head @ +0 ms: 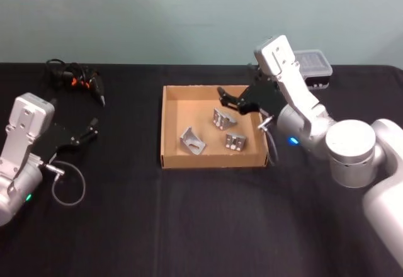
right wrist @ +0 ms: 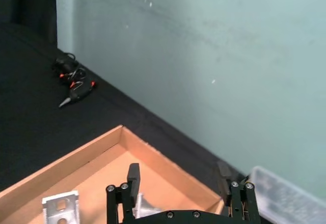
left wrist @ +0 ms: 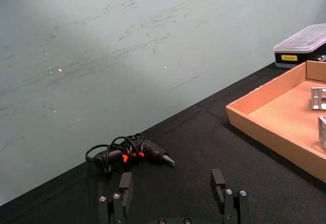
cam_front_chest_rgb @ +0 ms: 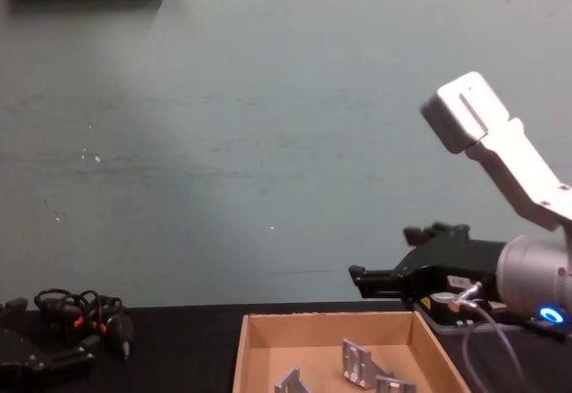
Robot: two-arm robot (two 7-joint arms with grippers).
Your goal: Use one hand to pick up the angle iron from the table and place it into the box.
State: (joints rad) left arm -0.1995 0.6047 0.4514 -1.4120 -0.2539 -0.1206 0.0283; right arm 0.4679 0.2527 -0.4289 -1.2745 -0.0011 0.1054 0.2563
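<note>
Matte black table (head: 189, 226) bears shallow cardboard box (head: 169, 126).

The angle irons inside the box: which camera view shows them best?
The head view: looking down, it shows all three angle irons apart on the floor of the box. The chest view shows them low, partly cut off. The right wrist view shows one cut off by the bottom edge, another behind the open right gripper. The left wrist view shows two at its edge.
</note>
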